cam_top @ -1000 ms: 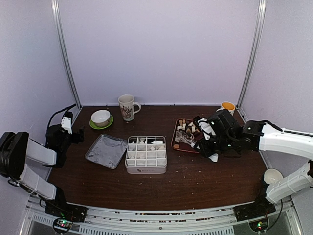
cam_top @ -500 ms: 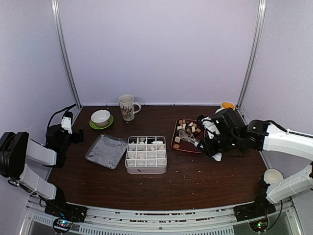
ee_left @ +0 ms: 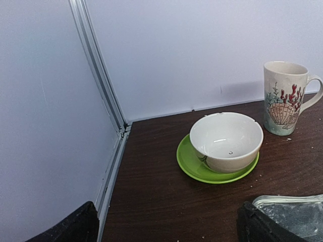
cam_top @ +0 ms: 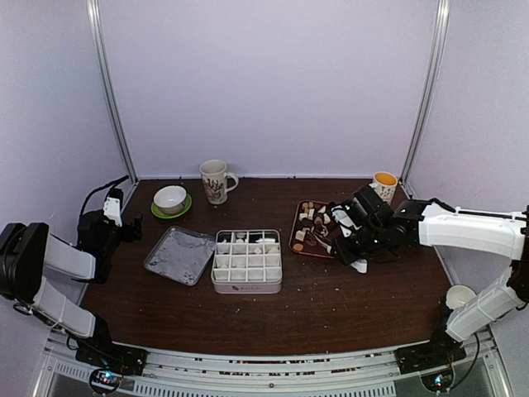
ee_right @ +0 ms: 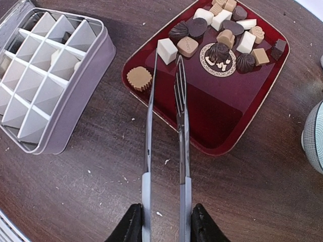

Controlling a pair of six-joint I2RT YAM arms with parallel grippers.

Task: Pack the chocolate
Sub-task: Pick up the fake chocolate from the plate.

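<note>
Chocolate (cam_top: 312, 217) in dark, tan and white pieces lay heaped at the far end of a red tray (cam_top: 307, 251), right of a divided box (cam_top: 246, 260) whose compartments held a few pale pieces. From above, the right gripper (cam_top: 351, 240) hung over the tray's near corner, and the left gripper (cam_top: 111, 207) sat well apart by the left wall.

At the left wrist, the left gripper (ee_left: 166, 232) stood wide open and empty, facing a white bowl (ee_left: 226, 141) on a green saucer (ee_left: 189, 164) beside a shell-patterned mug (ee_left: 282, 98).

At the right wrist, the right gripper (ee_right: 164, 222) was clamped on the handle of the tongs (ee_right: 164, 126). Their tips stood slightly apart and empty, just short of a white cube (ee_right: 167, 50). The chocolate (ee_right: 222, 35) crowded the tray's (ee_right: 212, 146) far end, and one tan ridged piece (ee_right: 139, 78) lay on the tray just inside the rim, near the box (ee_right: 75, 101).
</note>
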